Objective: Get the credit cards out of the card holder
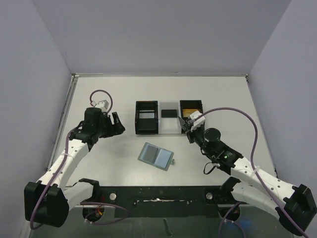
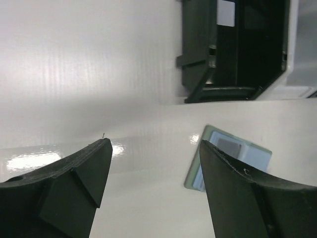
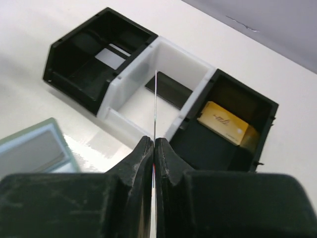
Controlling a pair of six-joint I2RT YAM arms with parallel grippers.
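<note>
The card holder (image 1: 156, 156) lay open and flat near the middle of the worktop (image 1: 99, 94). At its 12 o'clock stood a row of three small boxes, touching each other. These were a black box (image 1: 146, 130) with a pale card (image 1: 146, 114) inside, a white box (image 1: 169, 126) with a black card (image 1: 169, 113), and a second black box (image 1: 191, 102) with a gold card (image 3: 223, 122). So three cards were already out of the holder. The right fingers (image 3: 146, 158), at 1 o'clock from the holder and over the wall between the white box and the second black box, were pressed together on one more thin card (image 3: 155, 99). Its colour could not be told. The left fingers (image 2: 86, 171), at 10 o'clock from the holder, stood wide apart with nothing between them. In my judgement the task was almost finished, and the held card only needed to be let go into a box. Whether a pocket of the holder hid another card, the pictures did not show clearly.
</note>
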